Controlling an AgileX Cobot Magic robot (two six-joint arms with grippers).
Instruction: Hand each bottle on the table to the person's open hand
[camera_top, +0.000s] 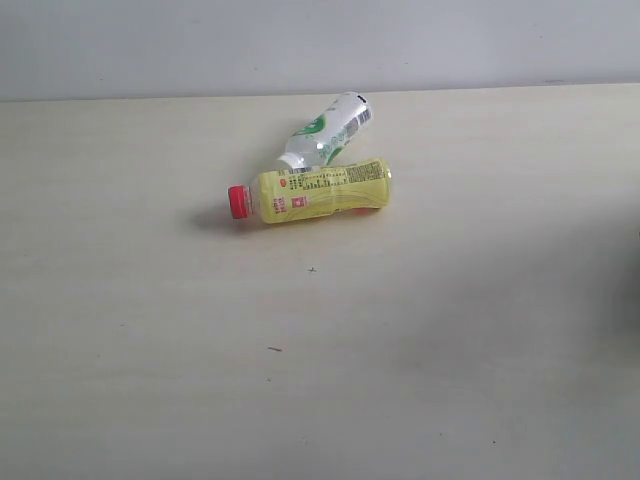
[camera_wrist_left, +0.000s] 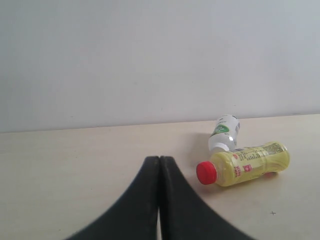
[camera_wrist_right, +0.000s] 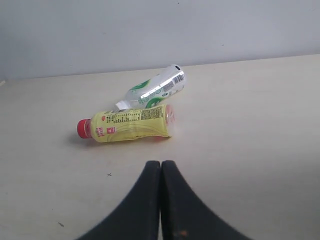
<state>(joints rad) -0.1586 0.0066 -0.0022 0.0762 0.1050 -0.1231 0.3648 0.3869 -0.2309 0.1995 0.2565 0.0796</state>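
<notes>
Yellow bottle (camera_top: 320, 190) and green-white bottle (camera_top: 330, 130) lie close together, ahead of both clenched jaws.

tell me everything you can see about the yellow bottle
The yellow bottle is small, translucent plastic with a red cap and a printed yellow label. It lies on its side on the table, cap on. The green-white bottle lies behind it, one end seemingly against its side.

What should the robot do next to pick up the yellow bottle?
Probably open the right gripper first: its jaws are shut and it touches nothing. The yellow bottle lies on its side ahead of it, in front of the green-white bottle, so it looks easiest to reach.
</notes>
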